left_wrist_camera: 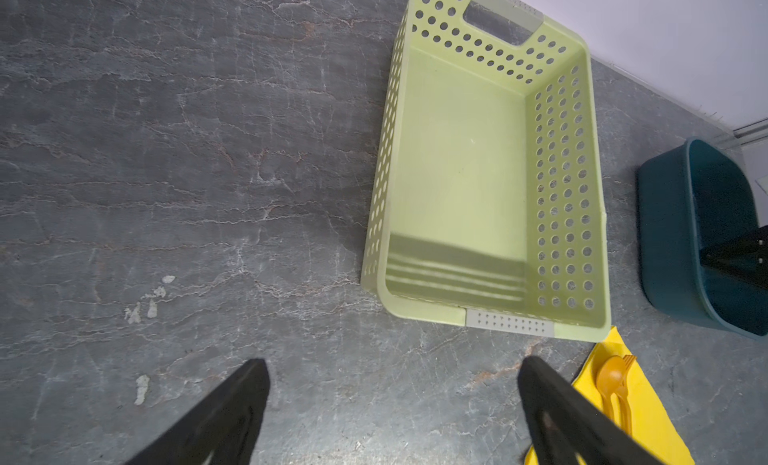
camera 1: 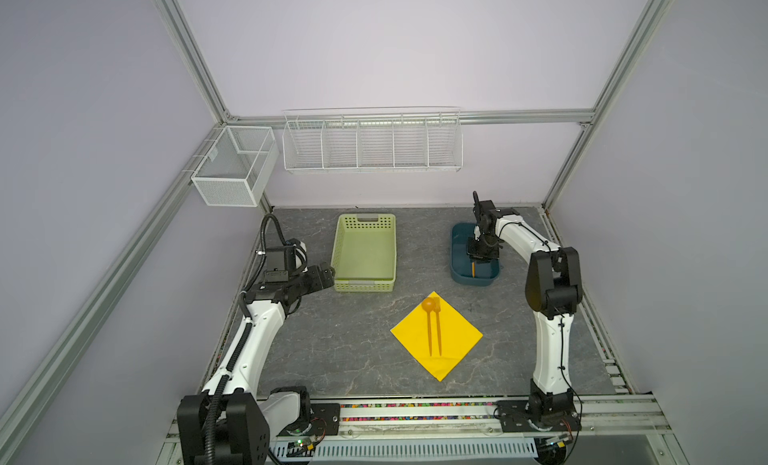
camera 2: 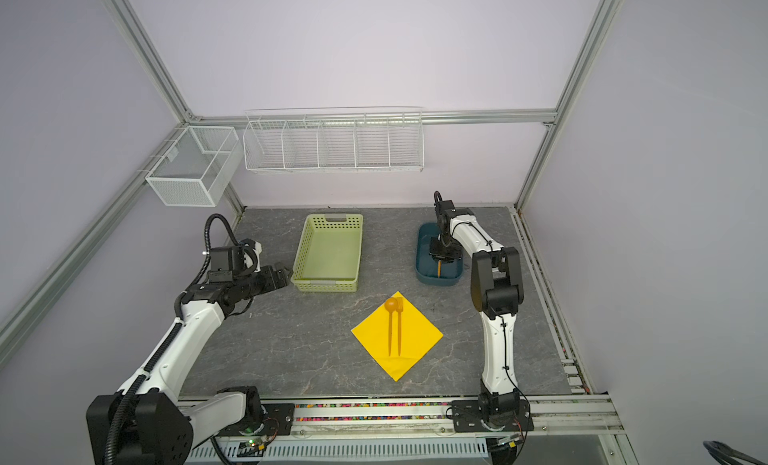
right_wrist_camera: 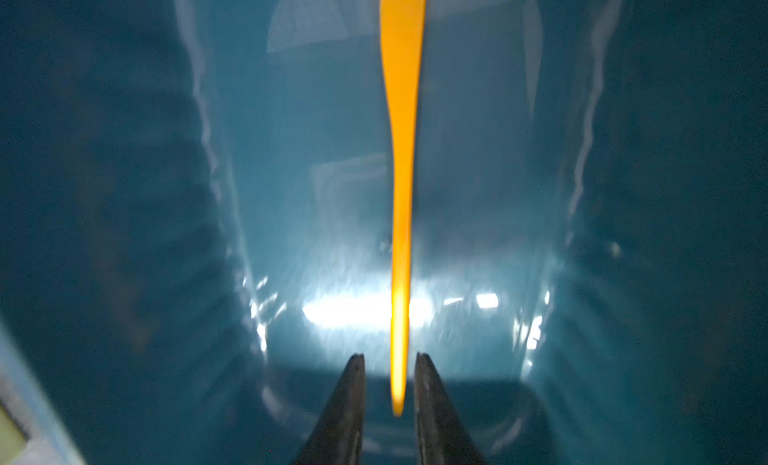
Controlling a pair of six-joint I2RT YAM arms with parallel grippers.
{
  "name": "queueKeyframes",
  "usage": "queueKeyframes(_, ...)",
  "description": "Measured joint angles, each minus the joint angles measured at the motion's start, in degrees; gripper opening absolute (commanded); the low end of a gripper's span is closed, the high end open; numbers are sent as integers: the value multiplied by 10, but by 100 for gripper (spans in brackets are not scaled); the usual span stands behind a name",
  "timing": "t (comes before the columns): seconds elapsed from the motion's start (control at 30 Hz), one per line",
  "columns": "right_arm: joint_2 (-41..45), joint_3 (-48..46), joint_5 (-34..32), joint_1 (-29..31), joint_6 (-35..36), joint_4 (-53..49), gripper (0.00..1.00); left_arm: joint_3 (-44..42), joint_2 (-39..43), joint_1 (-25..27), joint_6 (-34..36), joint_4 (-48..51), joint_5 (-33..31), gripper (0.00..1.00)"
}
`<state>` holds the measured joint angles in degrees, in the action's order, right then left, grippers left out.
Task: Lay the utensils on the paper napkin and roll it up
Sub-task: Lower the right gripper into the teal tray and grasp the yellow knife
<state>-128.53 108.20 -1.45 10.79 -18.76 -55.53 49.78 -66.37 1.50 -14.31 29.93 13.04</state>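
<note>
Yellow napkin [camera 1: 457, 338], orange utensils [camera 1: 430, 330], green basket [camera 1: 364, 284], teal bin [camera 1: 473, 279]

Glossy plastic tub [right_wrist_camera: 498, 151], matt napkin [camera 1: 457, 338]

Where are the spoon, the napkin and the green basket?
Orange plastic spoon [camera 1: 427, 304]: in a top view, bowl.
Yellow paper napkin [camera 1: 456, 338]: in a top view, bare paper.
Green perforated plastic basket [left_wrist_camera: 561, 172]: left wrist view, side wall.
</note>
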Motion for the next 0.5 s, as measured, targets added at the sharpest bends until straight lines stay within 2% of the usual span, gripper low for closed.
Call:
queueKeyframes(0.33,-85,116,-2,-25,9,-8,24,3,-7,0,5,8,-15,95)
queueKeyframes(0.5,-104,137,3,-25,12,-9,24,4,-12,0,7,12,-16,95)
